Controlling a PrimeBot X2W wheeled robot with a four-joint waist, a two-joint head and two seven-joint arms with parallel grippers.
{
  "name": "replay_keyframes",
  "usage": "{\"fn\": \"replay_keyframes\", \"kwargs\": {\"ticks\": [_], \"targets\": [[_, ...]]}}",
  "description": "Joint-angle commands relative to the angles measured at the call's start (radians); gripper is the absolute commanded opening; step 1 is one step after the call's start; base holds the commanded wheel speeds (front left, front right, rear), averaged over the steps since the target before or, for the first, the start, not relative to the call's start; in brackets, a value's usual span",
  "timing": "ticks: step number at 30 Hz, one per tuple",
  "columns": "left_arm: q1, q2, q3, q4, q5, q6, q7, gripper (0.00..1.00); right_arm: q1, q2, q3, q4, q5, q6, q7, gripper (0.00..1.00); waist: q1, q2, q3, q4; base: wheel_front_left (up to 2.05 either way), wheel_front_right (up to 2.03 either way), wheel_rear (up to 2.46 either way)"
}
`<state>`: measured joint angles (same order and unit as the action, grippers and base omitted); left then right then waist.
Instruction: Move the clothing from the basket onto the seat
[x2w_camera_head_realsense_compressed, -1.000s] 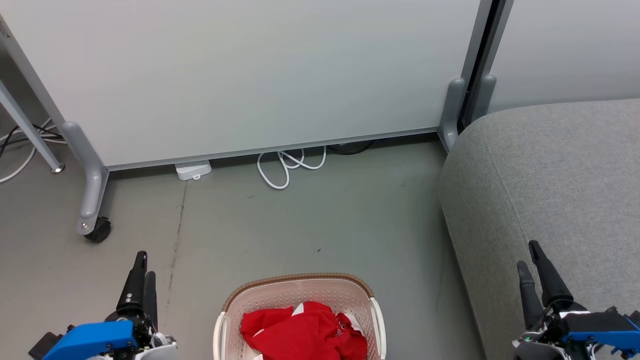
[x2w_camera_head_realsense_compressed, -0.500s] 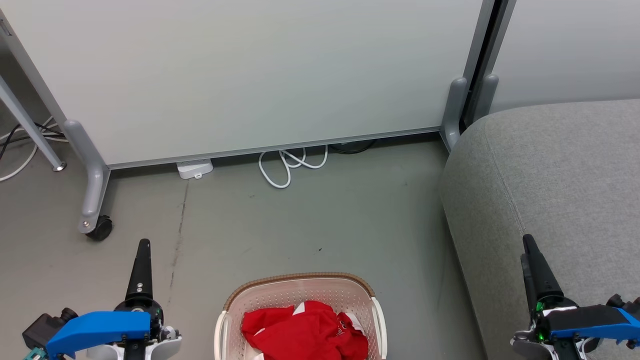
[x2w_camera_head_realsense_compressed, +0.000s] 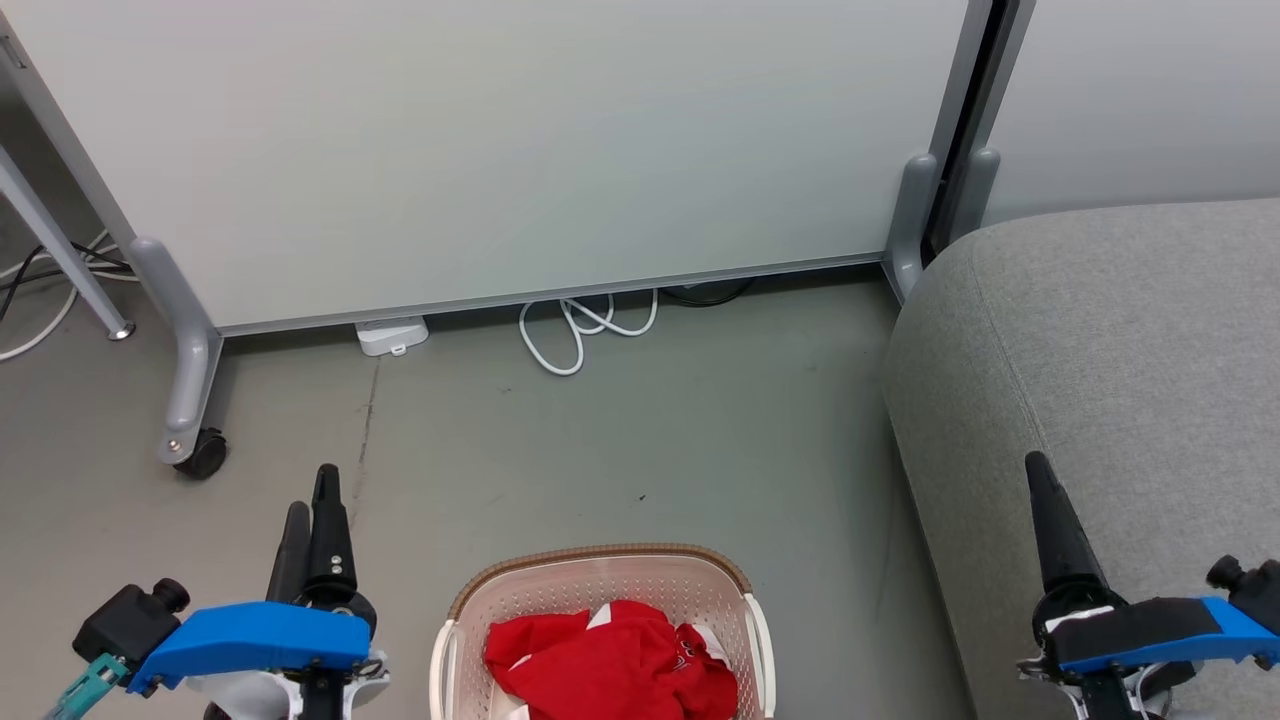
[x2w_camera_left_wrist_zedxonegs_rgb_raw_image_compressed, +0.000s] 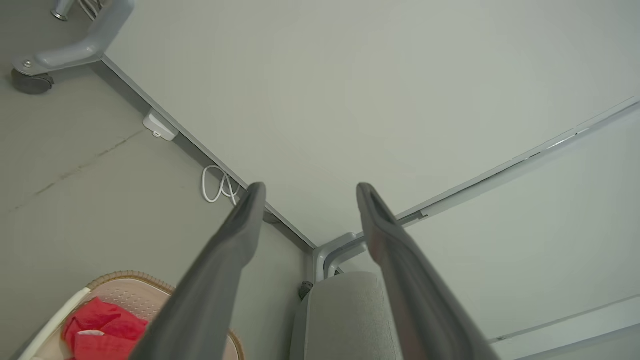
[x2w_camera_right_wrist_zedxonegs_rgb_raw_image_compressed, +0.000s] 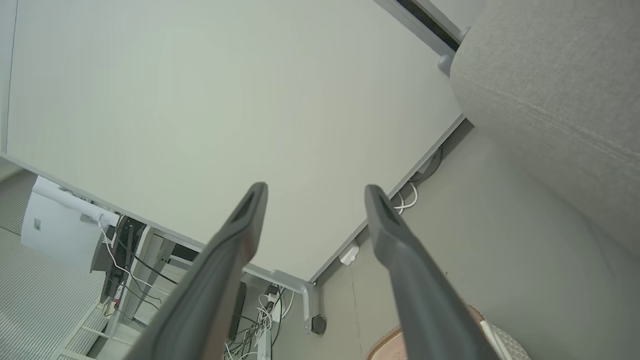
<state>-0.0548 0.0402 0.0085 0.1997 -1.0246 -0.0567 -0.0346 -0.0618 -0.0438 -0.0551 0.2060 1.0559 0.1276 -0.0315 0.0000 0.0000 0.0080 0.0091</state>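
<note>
At the lower left of the head view, the left gripper (x2w_camera_head_realsense_compressed: 310, 500) hangs empty with its jaws spread, just left of the basket (x2w_camera_head_realsense_compressed: 600, 585) at bottom centre, where the clothing (x2w_camera_head_realsense_compressed: 610, 670) lies heaped. The right gripper (x2w_camera_head_realsense_compressed: 1040, 490), lower right against the seat (x2w_camera_head_realsense_compressed: 1100, 330), is likewise spread and empty. Best to drop one gripper onto a raised red fold, well inside the rim, and lift clear before swinging right.

The grey floor (x2w_camera_head_realsense_compressed: 640, 440) carries the basket (x2w_camera_head_realsense_compressed: 600, 553) at 6 o'clock and the seat (x2w_camera_head_realsense_compressed: 1100, 350) at 3. A looped white cable (x2w_camera_head_realsense_compressed: 575, 335) lies at 12, with a small white box (x2w_camera_head_realsense_compressed: 392, 335) at 11. A caster (x2w_camera_head_realsense_compressed: 205, 455) stands at 9. A thin crack (x2w_camera_head_realsense_compressed: 358, 450) runs down from the box.
</note>
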Motion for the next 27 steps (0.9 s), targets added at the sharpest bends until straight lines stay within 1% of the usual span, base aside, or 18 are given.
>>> {"fn": "replay_keyframes", "kwargs": {"ticks": [1, 7, 13, 27], "targets": [[-0.029, 0.008, -0.015, -0.02, 0.067, 0.012, -0.015, 1.0, -0.01, -0.006, 0.011, -0.023, -0.071, 0.002, -0.017, 1.0, 0.0, 0.0, 0.0, 0.001, 0.0, 0.0, 0.0], [-0.031, 0.009, -0.041, -0.012, 0.18, 0.031, -0.035, 1.0, -0.004, -0.006, 0.025, -0.028, -0.178, 0.003, -0.037, 1.0, 0.0, 0.0, 0.001, 0.004, 0.0, 0.0, 0.0], [-0.034, 0.009, -0.061, -0.007, 0.271, 0.042, -0.055, 1.0, -0.001, -0.007, 0.034, -0.033, -0.264, 0.003, -0.057, 1.0, 0.0, 0.0, 0.002, 0.006, 0.0, 0.0, 0.0], [-0.038, 0.011, -0.105, 0.002, 0.45, 0.051, -0.097, 1.0, 0.006, -0.007, 0.051, -0.032, -0.446, 0.003, -0.099, 1.0, 0.0, 0.0, 0.004, 0.016, 0.0, 0.0, 0.0]]}}
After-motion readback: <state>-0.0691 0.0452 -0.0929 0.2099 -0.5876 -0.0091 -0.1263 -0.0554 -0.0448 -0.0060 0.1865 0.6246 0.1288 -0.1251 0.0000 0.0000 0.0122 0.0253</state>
